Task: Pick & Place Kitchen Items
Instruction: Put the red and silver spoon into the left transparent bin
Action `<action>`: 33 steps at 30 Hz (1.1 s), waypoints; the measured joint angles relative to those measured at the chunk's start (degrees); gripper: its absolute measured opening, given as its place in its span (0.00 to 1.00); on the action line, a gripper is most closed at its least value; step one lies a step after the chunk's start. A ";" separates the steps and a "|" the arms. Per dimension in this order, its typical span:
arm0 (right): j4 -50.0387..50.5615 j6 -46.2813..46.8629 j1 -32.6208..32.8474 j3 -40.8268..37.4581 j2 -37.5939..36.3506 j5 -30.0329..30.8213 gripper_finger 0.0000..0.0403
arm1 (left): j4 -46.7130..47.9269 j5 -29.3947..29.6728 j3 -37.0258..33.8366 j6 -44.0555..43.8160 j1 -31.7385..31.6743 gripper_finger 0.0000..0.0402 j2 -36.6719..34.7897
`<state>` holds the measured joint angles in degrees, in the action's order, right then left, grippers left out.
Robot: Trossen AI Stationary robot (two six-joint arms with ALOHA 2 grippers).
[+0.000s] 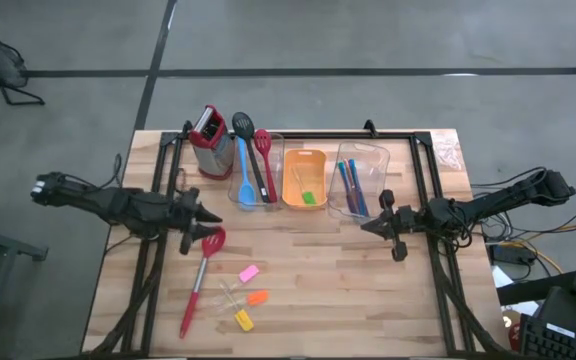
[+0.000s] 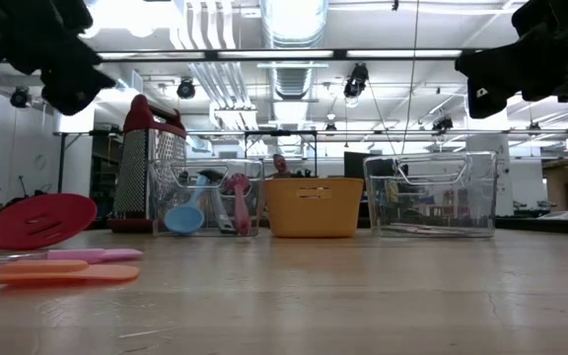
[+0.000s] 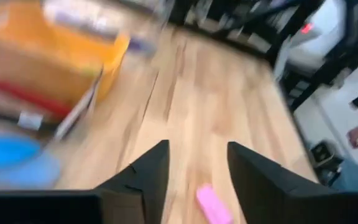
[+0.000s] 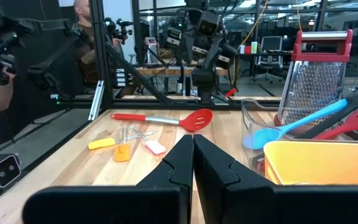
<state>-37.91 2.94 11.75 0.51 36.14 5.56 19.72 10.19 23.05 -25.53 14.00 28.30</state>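
My left tool (image 1: 206, 222) hangs open, empty, right above the red slotted spoon (image 1: 201, 272); its head lies just beneath me, handle running toward the counter's (image 1: 368, 300) near-left corner. My right tool (image 1: 373, 226), shut, waits well apart.

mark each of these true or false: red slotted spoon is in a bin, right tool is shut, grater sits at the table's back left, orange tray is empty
1. The long red slotted plastic spoon lies inside a clear bin. False: it lies on the bare wooden table.
2. The right tool is shut. True.
3. The red-topped metal box grater stands at the table's back left. True.
4. The orange plastic tray is empty. False: a small green piece lies in it.
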 joint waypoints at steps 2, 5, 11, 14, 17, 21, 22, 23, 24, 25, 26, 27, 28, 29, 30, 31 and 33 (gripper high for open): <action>0.02 0.00 0.00 0.00 0.00 0.00 0.02 | 4.42 0.00 2.24 -3.30 0.00 0.45 2.56; 0.02 0.02 0.00 0.00 0.00 0.00 0.02 | 12.06 -0.86 4.60 -7.46 0.58 0.47 5.70; 0.02 0.00 0.00 0.00 0.00 0.00 0.02 | 23.59 -6.10 5.56 -17.90 3.88 0.48 9.86; 0.00 0.00 0.00 0.00 0.00 0.00 0.02 | 25.07 -6.69 4.53 -23.15 6.99 0.48 11.42; 0.02 0.00 0.00 0.00 0.02 0.00 0.02 | 25.44 -6.73 3.69 -27.38 10.20 0.48 13.44; 0.02 0.00 -0.01 0.00 0.02 0.00 0.02 | 24.52 -6.17 2.97 -32.15 13.76 0.48 15.98; 0.02 0.00 0.00 0.00 0.02 0.00 0.02 | 24.21 -5.95 2.74 -33.10 14.53 0.48 16.75; 0.01 0.00 0.00 0.00 0.02 0.00 0.02 | 24.02 -5.18 2.55 -33.68 15.13 0.48 17.57; 0.00 0.00 -0.01 0.00 0.02 0.01 0.02 | 23.90 -4.23 2.30 -34.14 15.57 0.48 18.47; 0.02 0.01 0.00 0.00 0.02 0.00 0.02 | 23.95 -3.34 2.06 -34.53 15.77 0.48 19.21; 0.02 0.00 -0.01 0.00 0.02 0.01 0.02 | 24.23 -2.74 1.96 -34.63 15.88 0.48 19.73; -0.01 0.00 -0.02 0.00 0.02 0.02 0.02 | 24.19 -2.56 1.96 -34.59 15.87 0.47 20.30; 0.02 0.00 -0.01 0.00 0.02 0.02 0.02 | 23.96 -2.57 1.96 -34.56 15.89 0.47 20.89; 0.02 0.02 0.00 0.00 0.02 0.00 0.02 | 23.90 -2.55 1.96 -34.30 15.89 0.47 21.33; 0.02 0.00 -0.02 0.00 0.02 0.02 0.02 | 23.93 -2.03 1.94 -33.65 15.89 0.47 21.62; 0.01 0.01 -0.01 0.00 0.00 0.02 0.02 | 23.92 -0.89 1.94 -32.95 15.89 0.47 21.85; 0.02 0.00 0.00 0.00 0.02 0.00 0.02 | 24.35 2.21 1.94 -32.83 15.90 0.47 22.27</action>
<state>-37.89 2.94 11.75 0.51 36.16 5.56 44.06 12.40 24.99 -58.37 29.90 50.57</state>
